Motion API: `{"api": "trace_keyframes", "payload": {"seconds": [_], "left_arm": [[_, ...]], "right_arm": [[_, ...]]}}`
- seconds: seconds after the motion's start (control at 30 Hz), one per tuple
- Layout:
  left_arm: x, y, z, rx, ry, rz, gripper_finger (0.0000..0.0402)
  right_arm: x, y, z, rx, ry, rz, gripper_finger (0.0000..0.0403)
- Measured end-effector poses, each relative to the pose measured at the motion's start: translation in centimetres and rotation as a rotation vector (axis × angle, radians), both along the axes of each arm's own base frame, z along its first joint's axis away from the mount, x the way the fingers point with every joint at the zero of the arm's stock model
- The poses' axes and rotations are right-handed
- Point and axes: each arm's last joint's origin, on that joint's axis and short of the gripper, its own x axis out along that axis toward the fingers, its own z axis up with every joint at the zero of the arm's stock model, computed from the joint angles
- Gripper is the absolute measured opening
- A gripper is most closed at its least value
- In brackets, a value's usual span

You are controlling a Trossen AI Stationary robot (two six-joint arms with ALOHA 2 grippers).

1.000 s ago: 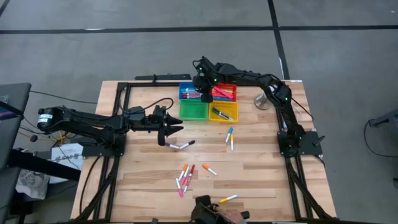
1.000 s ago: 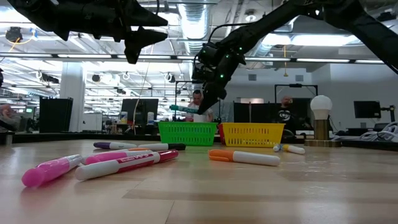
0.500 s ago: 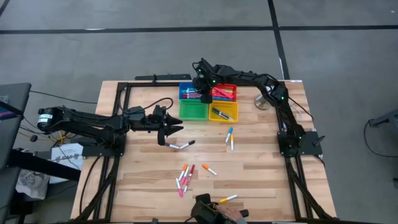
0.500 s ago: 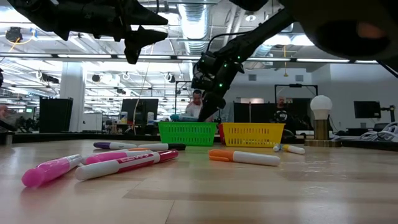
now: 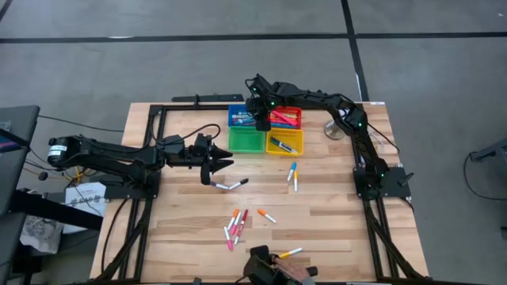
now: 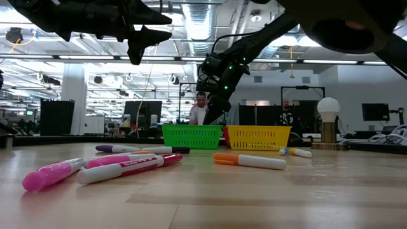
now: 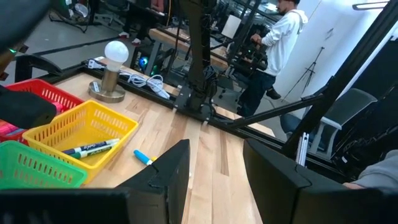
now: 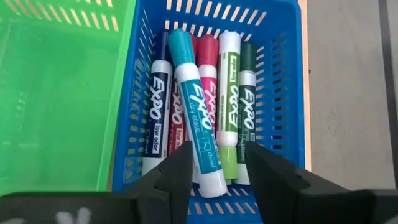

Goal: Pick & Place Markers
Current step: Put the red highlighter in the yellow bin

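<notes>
Several markers [image 8: 198,112] lie packed in the blue tray [image 8: 287,87], a teal one on top directly beneath the right gripper [image 8: 217,168], whose fingers stand apart and hold nothing. More markers [image 5: 235,225] remain scattered on the table [image 5: 333,222]. The left gripper [image 5: 224,165] hovers above two of them, its fingers apart and empty. We judge the teal marker, riding high, could roll out if nudged on withdrawal.
</notes>
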Motion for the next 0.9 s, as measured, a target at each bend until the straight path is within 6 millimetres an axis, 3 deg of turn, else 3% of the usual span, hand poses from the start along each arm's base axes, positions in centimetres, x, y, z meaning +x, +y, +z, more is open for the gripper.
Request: {"api": "trace_keyframes", "payload": {"seconds": [0.2,0.47,0.9], "left_arm": [[0.0,0.0,0.1,0.000,-0.006,0.000,0.0150],[0.0,0.0,0.1,0.000,-0.006,0.000,0.0150],[0.0,0.0,0.1,0.000,-0.006,-0.001,0.0150]], "right_arm": [[0.1,0.2,0.2,-0.009,0.004,-0.012,0.0159],[0.7,0.3,2.6,-0.062,-0.013,-0.042,0.0146],[0.9,1.4,2.1,0.052,-0.013,-0.062,0.0122]]}}
